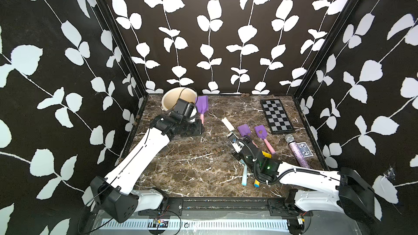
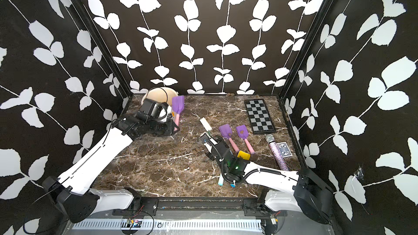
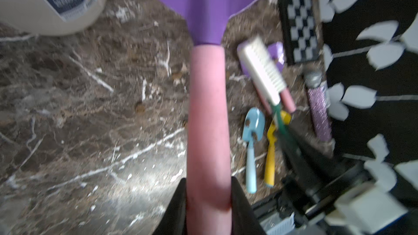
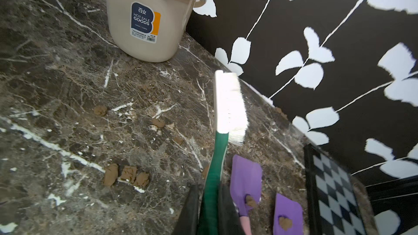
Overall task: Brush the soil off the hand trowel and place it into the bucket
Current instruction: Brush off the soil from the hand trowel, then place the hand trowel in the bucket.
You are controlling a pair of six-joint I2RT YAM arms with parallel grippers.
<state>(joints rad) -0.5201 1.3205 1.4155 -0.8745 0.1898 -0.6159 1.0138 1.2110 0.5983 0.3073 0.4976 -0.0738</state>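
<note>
My left gripper (image 3: 208, 180) clamps the purple trowel (image 1: 201, 105) by its pink handle, blade beside the bucket (image 4: 176, 32). My right gripper (image 4: 209, 187) grips the brush (image 4: 228, 105). I should carry the blade over the opening before releasing.

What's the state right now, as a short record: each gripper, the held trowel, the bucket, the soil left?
left gripper: shut on held trowel, pink handle
right gripper: shut on brush
held trowel: beside bucket, not in it
bucket: upright, back corner
soil: clumps on table; more on two lying trowels
</note>
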